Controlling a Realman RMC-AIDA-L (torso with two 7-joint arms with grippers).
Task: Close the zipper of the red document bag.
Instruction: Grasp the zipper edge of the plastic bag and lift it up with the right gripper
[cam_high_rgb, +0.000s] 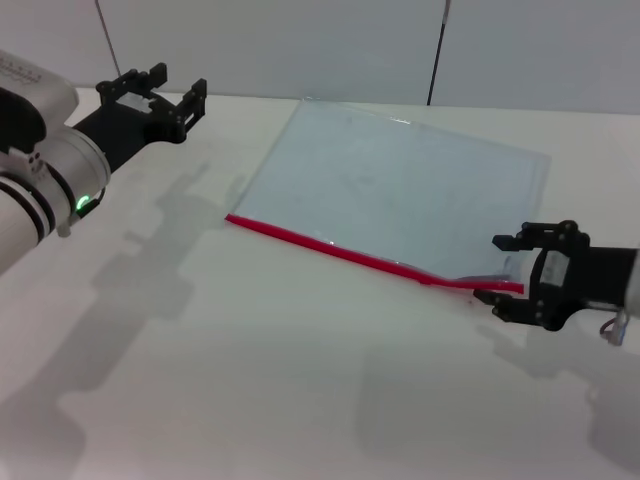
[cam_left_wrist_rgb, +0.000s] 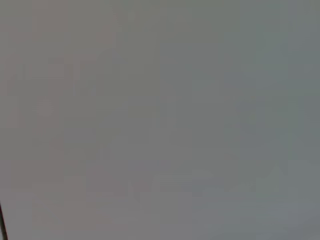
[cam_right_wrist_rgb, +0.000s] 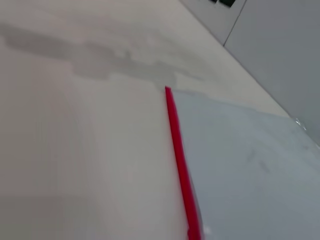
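The red document bag (cam_high_rgb: 400, 190) lies flat on the white table, a translucent pale pouch also showing in the lower right of the right wrist view (cam_right_wrist_rgb: 250, 165). Its zipper (cam_high_rgb: 340, 252) is a thin red strip along the near long edge, seen again in the right wrist view (cam_right_wrist_rgb: 179, 165). At the strip's right end, where the bag's corner lifts slightly, my right gripper (cam_high_rgb: 490, 270) stands open with one finger on each side of the corner. My left gripper (cam_high_rgb: 175, 88) hovers open at the far left, away from the bag. The left wrist view shows only a blank grey surface.
The white table (cam_high_rgb: 250, 380) stretches bare in front of the bag. A pale wall with a dark vertical seam (cam_high_rgb: 437, 50) rises behind the table's far edge.
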